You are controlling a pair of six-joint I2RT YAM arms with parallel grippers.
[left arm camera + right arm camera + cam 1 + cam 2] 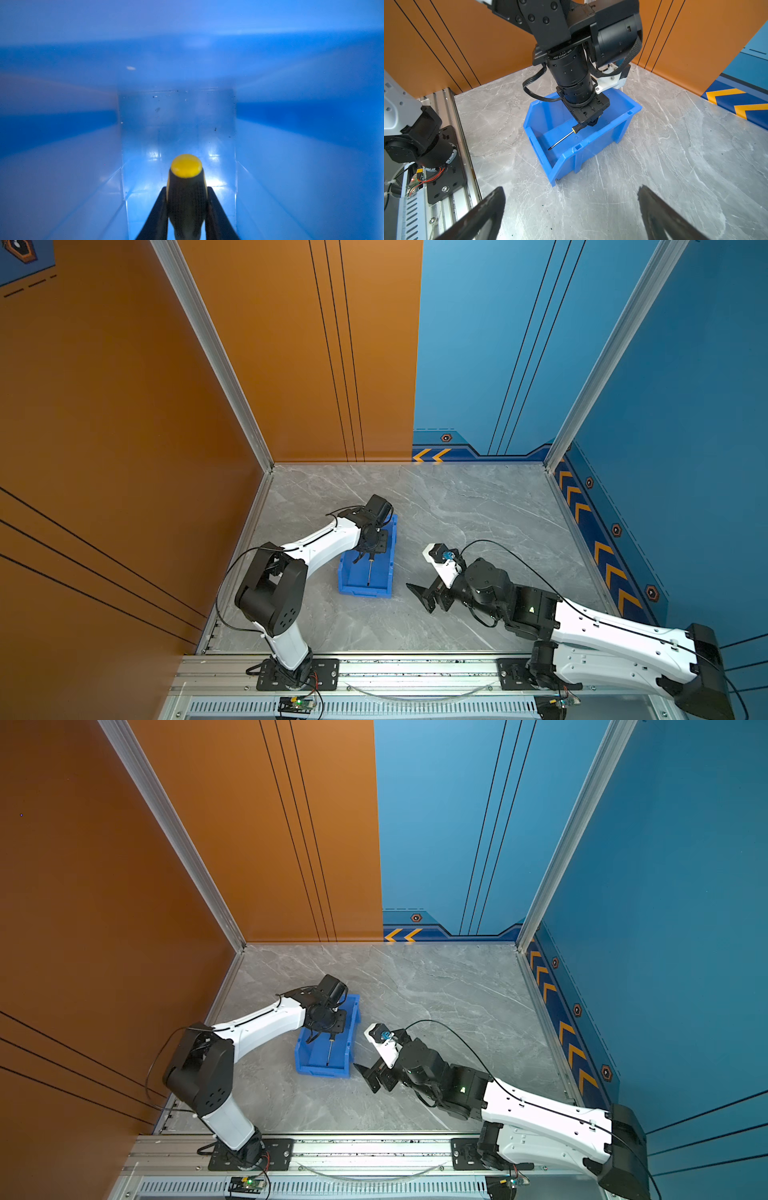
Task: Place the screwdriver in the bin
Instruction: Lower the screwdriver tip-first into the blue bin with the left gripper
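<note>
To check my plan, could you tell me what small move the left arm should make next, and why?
Probably open the left gripper: it is shut on the screwdriver by its handle, inside the bin, with the tip seemingly near the floor, so letting go should drop it in.

the screwdriver (369, 572) is inside the bin (365, 594), the right hand (420, 598) right of it.

Both top views are looking steeply down from high overhead, covering the whole tabletop (478, 506). The left wrist view is looking from close inside the bin (62, 187); the right wrist view is facing that bin from nearby, sharing it with both top views.
</note>
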